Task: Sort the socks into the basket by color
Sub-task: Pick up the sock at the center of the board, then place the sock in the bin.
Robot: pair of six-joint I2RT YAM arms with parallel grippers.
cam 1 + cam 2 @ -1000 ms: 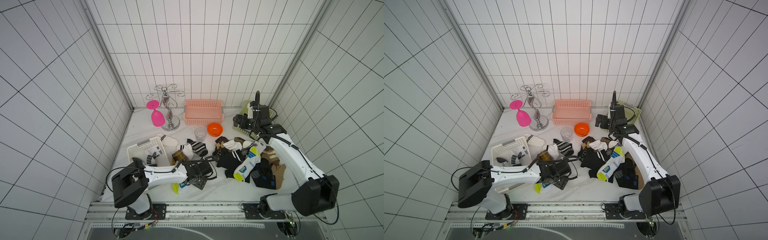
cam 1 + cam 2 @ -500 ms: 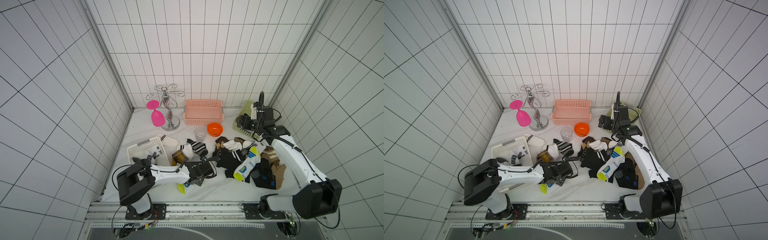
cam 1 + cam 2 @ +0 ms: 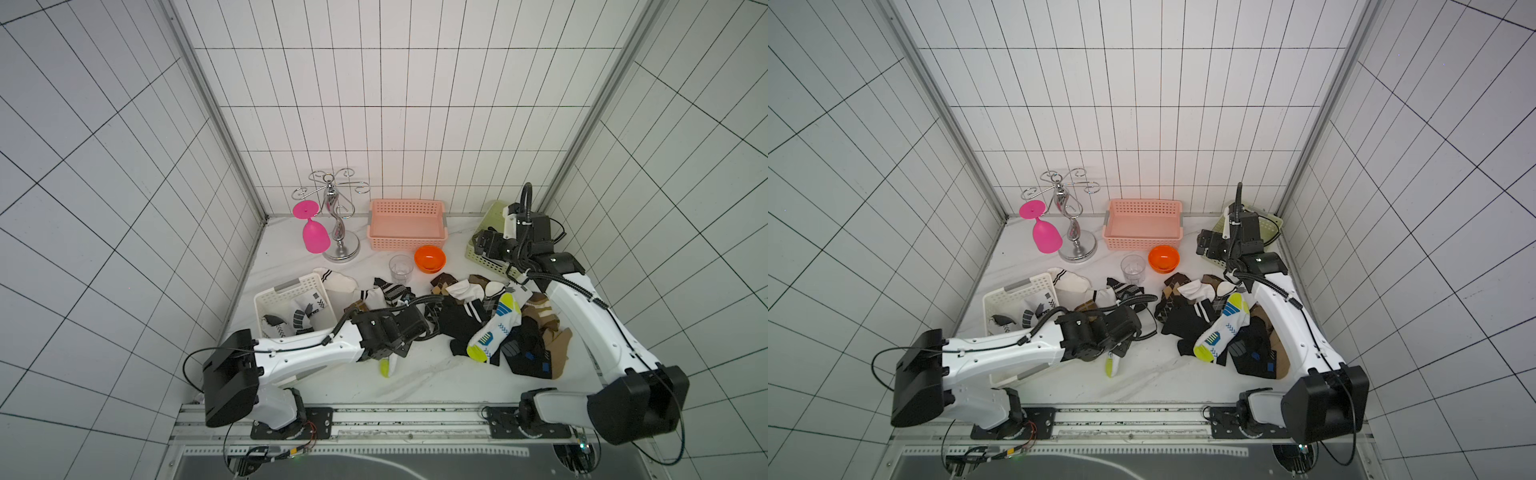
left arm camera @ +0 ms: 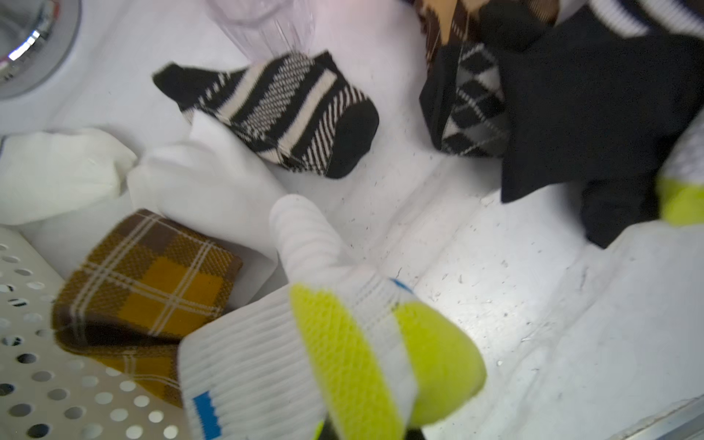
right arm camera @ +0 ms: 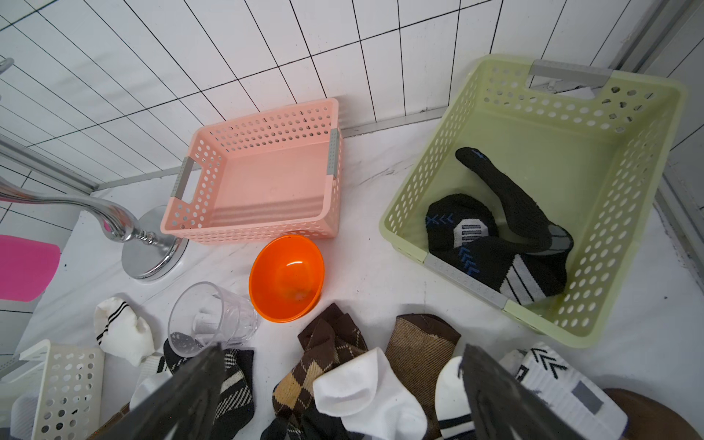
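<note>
Left end effector [image 3: 394, 352] clamped on a white-and-yellow sock [image 4: 343, 343] beside the white basket [image 4: 38, 381]; right end effector [image 5: 343, 400], jaws apart, hovers near the green basket [image 5: 419, 183].

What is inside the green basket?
The green basket holds black socks with blue and grey marks, piled near one corner; the rest of its floor is bare. They overlap, so anything beneath them is hidden.

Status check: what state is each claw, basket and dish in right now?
left claw, shut on white and neon-yellow sock
right claw, open, empty
white basket, upright, holding white socks
green basket, upright, holding black socks
pink basket, upright, empty
clear cup, upright, empty
orange bowl, upright, empty
pink wine glass, hanging upside down from rack
</note>
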